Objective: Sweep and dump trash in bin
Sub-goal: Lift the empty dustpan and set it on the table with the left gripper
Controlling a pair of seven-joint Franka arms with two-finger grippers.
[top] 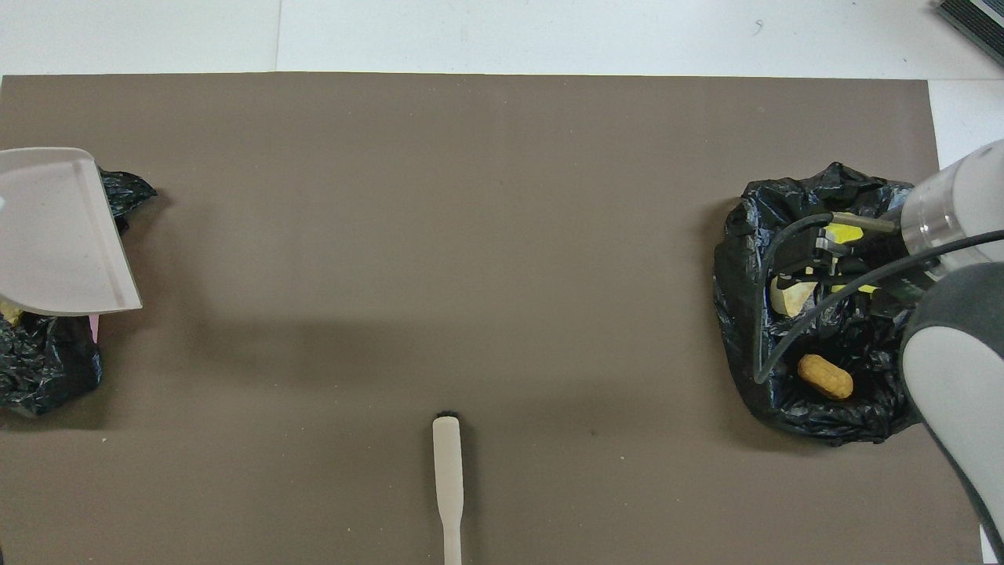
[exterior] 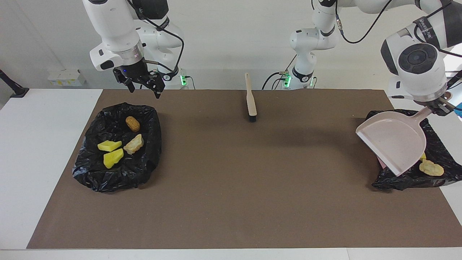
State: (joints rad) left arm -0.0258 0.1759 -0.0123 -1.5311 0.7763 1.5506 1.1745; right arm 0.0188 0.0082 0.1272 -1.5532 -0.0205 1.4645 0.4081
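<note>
A brown mat (exterior: 231, 187) covers the white table (exterior: 39, 151). The left gripper (exterior: 438, 108) pinches the dustpan (exterior: 393, 142) above one black bag (exterior: 438, 155); the right gripper (exterior: 142, 83), fingers spread, hangs over the other bag (exterior: 119, 169). Trash (exterior: 112, 157) lies in both. The brush (exterior: 250, 97) rests nearer the robots.

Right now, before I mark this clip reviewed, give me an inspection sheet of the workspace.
Surface: brown mat on a white table; no scraps seen on the mat.
Job's things: four scraps in the black bag at the right arm's end; at least two scraps show in the other bag; brush lies nearest the robots.
Clutter: pink edge under the dustpan's rim.
Grippers: left gripper shut on the dustpan handle, over its bag; right gripper open, empty, in the air above its bag.
Cables: black leads along both arms.
Surroundings: white wall, with a white box and a black bracket at the left.
</note>
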